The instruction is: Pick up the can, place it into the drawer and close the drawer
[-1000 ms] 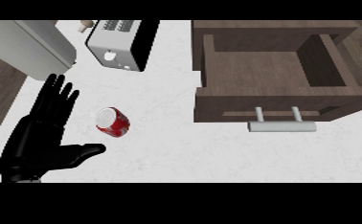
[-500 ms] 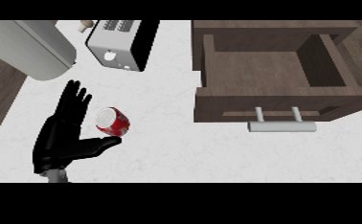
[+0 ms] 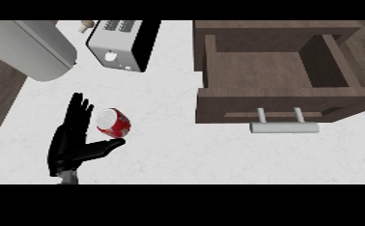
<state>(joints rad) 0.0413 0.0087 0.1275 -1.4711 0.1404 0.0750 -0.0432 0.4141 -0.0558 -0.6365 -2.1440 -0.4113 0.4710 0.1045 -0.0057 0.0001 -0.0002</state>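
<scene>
Reaching in from the lower left, the left hand (image 3: 73, 143) stands edge-on over the white surface (image 3: 164, 123), its fingers (image 3: 77, 111) straight and pointing up the view, its thumb (image 3: 105, 148) stretched out to the right. The hand is spread apart and grips nothing. The can (image 3: 113, 122), red with a silver top, lies tilted on the surface; its top faces up and to the left, and its long axis runs from upper left to lower right. It sits in the crook between fingers and thumb, just right of the fingers and just above the thumb; whether they touch it cannot be told. The drawer (image 3: 274, 77) stands pulled out, well apart to the right, its handle (image 3: 283, 126) toward the viewer. A toaster (image 3: 121, 44) stands at the top.
</scene>
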